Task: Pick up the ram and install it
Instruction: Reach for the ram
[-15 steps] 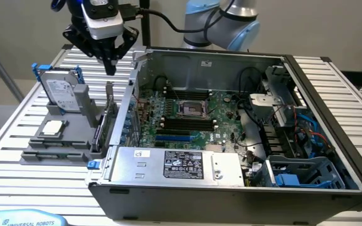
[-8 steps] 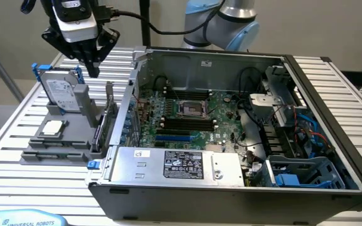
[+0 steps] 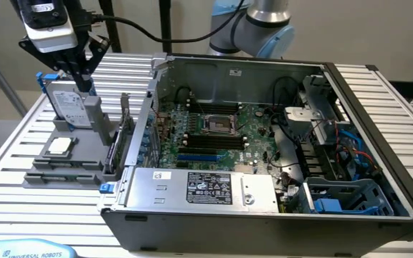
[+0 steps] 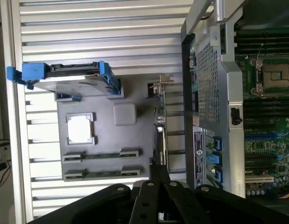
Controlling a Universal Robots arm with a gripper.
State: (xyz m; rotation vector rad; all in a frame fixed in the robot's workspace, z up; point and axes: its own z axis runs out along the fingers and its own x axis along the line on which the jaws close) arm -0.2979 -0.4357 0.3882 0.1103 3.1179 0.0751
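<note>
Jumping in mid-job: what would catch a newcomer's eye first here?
The open computer case with its green motherboard dominates the middle. At the exterior view's left, the closed pincer hangs over an upright hard drive on a gray tray, where ram sticks lie flat.

Open computer case (image 3: 249,228), upright hard drive (image 3: 70,105)

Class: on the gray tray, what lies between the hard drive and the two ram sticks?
A square processor chip lies between the hard drive and ram sticks, clearest in the wrist view.
</note>
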